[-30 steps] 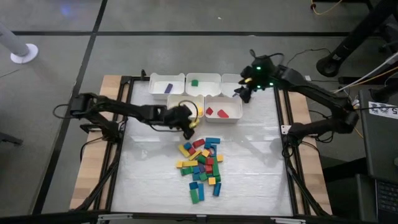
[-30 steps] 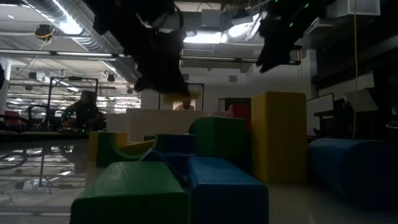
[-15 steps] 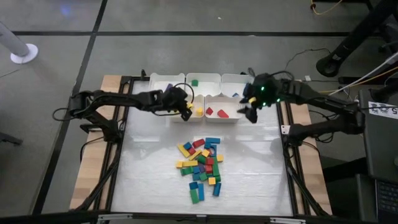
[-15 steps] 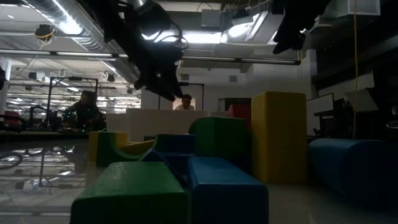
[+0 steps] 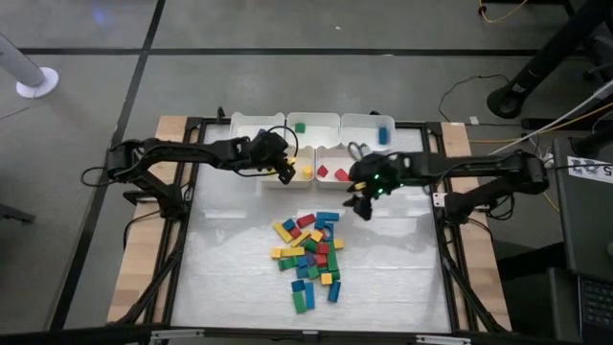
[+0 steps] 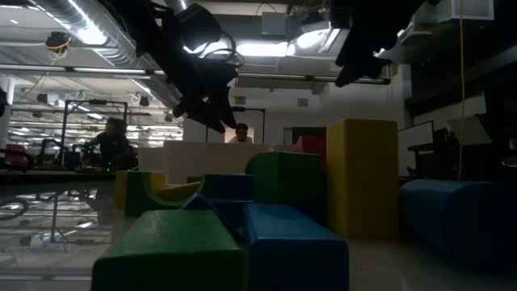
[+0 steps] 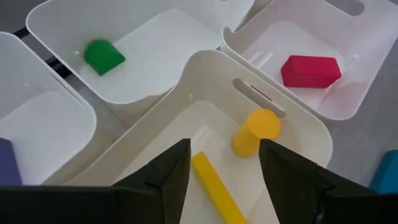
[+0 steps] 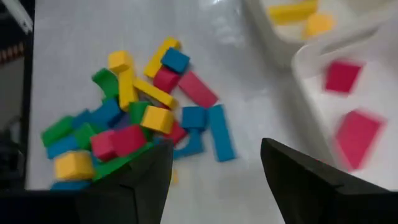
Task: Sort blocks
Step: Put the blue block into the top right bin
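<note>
Left pincer (image 7: 219,163) spread above the bin (image 7: 314,134), long yellow block (image 7: 216,185) lying flat beside an upright yellow cylinder (image 7: 255,131).

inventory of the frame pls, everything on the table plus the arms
bins: five, white, two rows at the table's far edge
yellow blocks: two, a cylinder and a long bar, in the near-left bin
red blocks: two, in the near-right bin
green block: one, far middle bin
purple block: one, far-left bin
blue blocks: two, far-right bin
loose pile: mixed red, yellow, green, blue, table centre
left hand: open, empty, over the yellow bin
right hand: open, empty, between bins and pile
</note>
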Available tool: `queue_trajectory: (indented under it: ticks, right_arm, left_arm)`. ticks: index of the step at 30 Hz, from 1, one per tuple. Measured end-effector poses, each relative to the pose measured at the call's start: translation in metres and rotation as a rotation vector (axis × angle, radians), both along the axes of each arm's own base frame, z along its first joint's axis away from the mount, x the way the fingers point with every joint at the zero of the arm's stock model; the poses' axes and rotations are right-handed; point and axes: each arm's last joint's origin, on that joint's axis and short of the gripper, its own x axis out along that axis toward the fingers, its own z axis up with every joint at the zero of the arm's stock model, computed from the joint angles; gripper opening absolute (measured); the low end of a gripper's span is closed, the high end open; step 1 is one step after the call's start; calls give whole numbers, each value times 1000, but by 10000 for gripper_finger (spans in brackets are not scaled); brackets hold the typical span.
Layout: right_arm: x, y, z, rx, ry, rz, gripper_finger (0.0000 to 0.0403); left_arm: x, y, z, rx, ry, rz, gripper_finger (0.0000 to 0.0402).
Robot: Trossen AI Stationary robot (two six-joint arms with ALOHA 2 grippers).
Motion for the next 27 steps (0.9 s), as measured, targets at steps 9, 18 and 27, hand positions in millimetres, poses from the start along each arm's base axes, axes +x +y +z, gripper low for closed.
queue_trajectory:
  ticks: [9,18,27]
  right_arm:
    - [33,32,-54,355,240,-430,243]
    - [53,63,-91,444,288,-604,243]
    - [63,69,-113,428,286,-695,243]
  left_arm:
    - [1,-2,0,-2,10,-78,178]
    - [1,-2,0,60,51,-146,178]
    - [1,-2,0,63,53,-150,178]
